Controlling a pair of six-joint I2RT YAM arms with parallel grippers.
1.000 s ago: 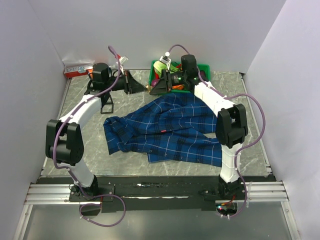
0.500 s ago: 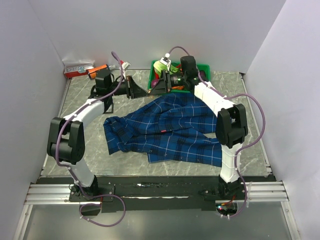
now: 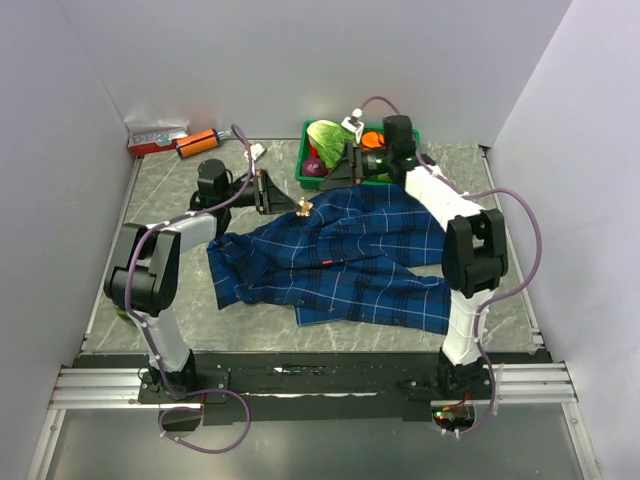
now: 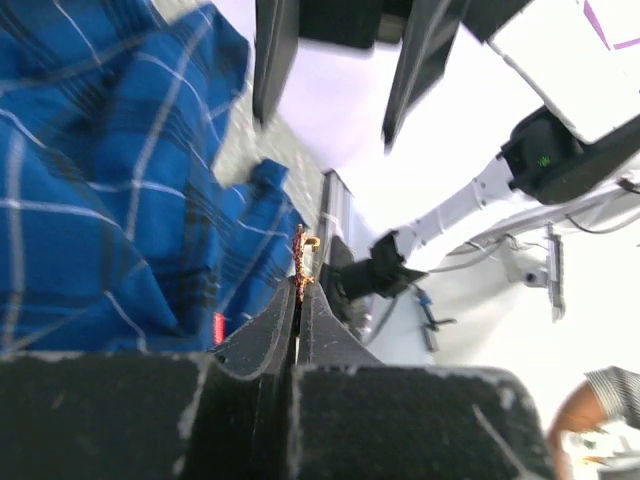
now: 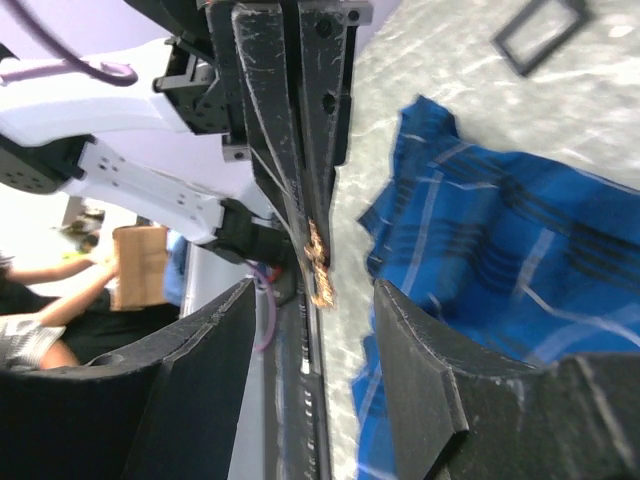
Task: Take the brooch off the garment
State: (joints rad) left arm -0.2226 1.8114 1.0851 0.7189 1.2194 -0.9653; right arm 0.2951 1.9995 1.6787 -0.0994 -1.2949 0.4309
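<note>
- Tiny gold-coloured brooch [image 4: 300,262]: now pinched in my left gripper [image 4: 298,292], seemingly free of the navy plaid shirt [image 3: 350,255].
- Right gripper [image 3: 352,166]: has backed off, jaws part open.

Shirt [image 3: 340,255] lies mid-tabletop [image 3: 160,290]. Brooch [image 3: 303,207] at shirt's far edge, between left fingers [image 4: 262,335]. Bin [image 3: 303,150] behind shirt; box [image 3: 155,138] far-left corner.

No legible text, brand, number or sign is found in any view: the printing on the red-and-white box [image 3: 157,137] beyond the garment [image 3: 340,260] and the small red tag [image 3: 327,263] sewn on it cannot be resolved.
</note>
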